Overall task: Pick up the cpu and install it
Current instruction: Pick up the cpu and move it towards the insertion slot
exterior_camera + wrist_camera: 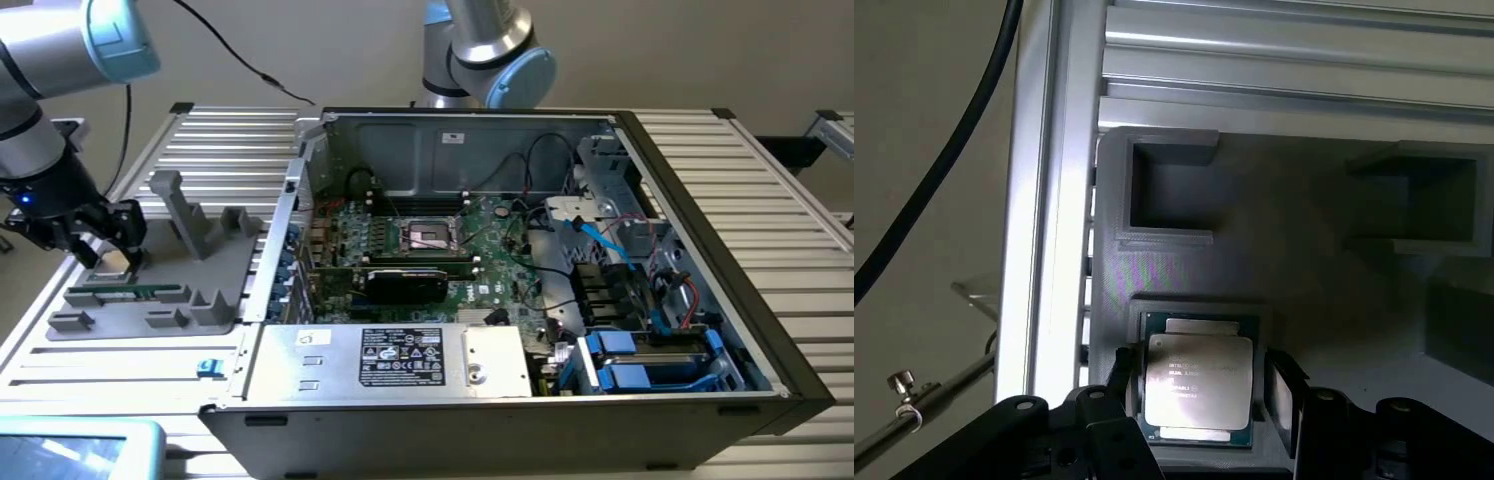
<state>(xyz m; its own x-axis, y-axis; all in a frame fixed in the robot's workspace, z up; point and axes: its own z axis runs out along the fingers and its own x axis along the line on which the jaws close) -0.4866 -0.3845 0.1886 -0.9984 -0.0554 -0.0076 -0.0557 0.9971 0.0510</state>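
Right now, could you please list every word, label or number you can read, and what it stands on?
Nothing reads with confidence.
cpu: several printed lines on its metal top, too blurred.
Power supply label: dense print and symbols, too small.
Small sticker beside it: too small.
White sticker on the case wall: too small.

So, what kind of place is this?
Probably a robotics lab bench for computer assembly: an open black desktop computer case lies on a ribbed aluminium table, beside a grey plastic fixture holding the small silver square cpu, with the arm's black gripper open around it.
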